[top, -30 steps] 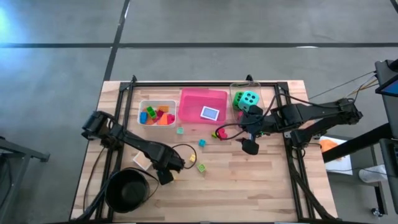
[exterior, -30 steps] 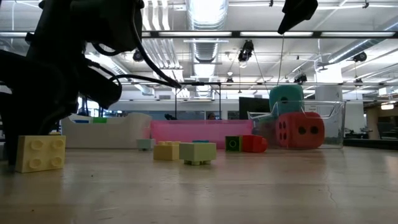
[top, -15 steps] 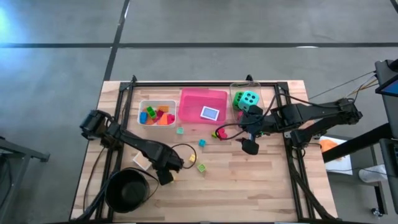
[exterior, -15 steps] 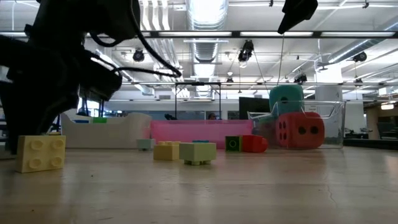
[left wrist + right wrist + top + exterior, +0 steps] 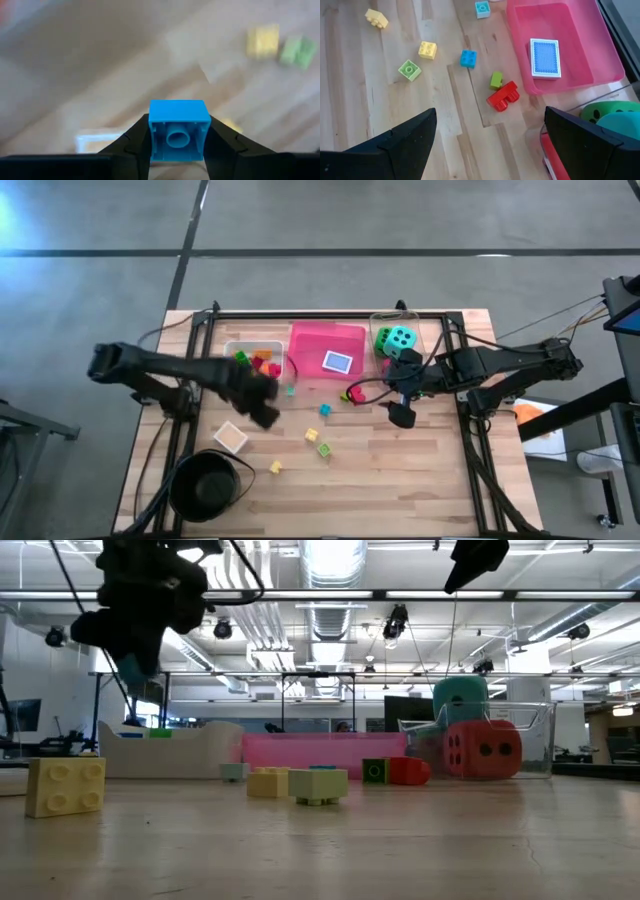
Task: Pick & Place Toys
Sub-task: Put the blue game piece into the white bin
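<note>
Wooden table (image 5: 400, 470): left gripper (image 5: 262, 402), clenching a blue block (image 5: 178, 130), is hanging just below-right of the white tray (image 5: 232, 352), upper left centre; right gripper (image 5: 402, 413) is waiting released.

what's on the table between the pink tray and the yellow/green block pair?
A small blue block sits on the wood between the pink tray and the yellow block and green block; the right wrist view shows it best.

Black round bowl (image 5: 205, 486) is placed at 7 o'clock on the wooden table (image 5: 400, 480). White tray (image 5: 230, 352), pink tray (image 5: 310, 345) and clear tray (image 5: 432, 332) are ranged from 11 to 1 o'clock.
</note>
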`<state>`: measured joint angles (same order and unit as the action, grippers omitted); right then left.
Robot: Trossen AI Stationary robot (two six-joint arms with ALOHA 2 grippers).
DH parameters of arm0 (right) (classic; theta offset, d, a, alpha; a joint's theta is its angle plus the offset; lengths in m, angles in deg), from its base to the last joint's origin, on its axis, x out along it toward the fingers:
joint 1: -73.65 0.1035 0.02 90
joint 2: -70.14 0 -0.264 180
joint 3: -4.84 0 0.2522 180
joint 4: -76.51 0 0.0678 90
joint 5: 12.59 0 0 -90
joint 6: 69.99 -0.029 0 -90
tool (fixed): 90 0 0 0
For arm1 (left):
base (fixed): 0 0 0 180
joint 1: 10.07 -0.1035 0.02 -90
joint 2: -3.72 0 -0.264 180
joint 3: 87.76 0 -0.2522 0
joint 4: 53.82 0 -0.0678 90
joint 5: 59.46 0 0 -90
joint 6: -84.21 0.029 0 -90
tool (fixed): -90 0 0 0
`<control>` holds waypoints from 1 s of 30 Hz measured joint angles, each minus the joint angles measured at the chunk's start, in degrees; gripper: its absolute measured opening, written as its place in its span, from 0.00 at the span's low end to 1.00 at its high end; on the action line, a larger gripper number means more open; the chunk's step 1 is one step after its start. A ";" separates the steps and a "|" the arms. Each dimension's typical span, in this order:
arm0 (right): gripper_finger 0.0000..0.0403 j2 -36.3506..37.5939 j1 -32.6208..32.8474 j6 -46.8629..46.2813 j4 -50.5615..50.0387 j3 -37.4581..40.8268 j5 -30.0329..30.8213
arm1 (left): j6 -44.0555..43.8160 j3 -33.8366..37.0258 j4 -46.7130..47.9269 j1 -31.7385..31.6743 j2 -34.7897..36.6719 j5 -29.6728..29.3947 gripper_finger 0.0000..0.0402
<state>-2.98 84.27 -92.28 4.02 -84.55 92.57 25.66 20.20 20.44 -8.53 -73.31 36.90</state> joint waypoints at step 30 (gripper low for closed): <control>0.90 0.00 -0.04 0.41 4.59 0.00 0.42 | 24.15 -6.18 1.44 -30.89 -12.15 -6.40 0.32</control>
<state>-2.98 84.22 -91.87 8.61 -84.55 92.98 49.81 14.01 21.88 -39.41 -85.45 30.50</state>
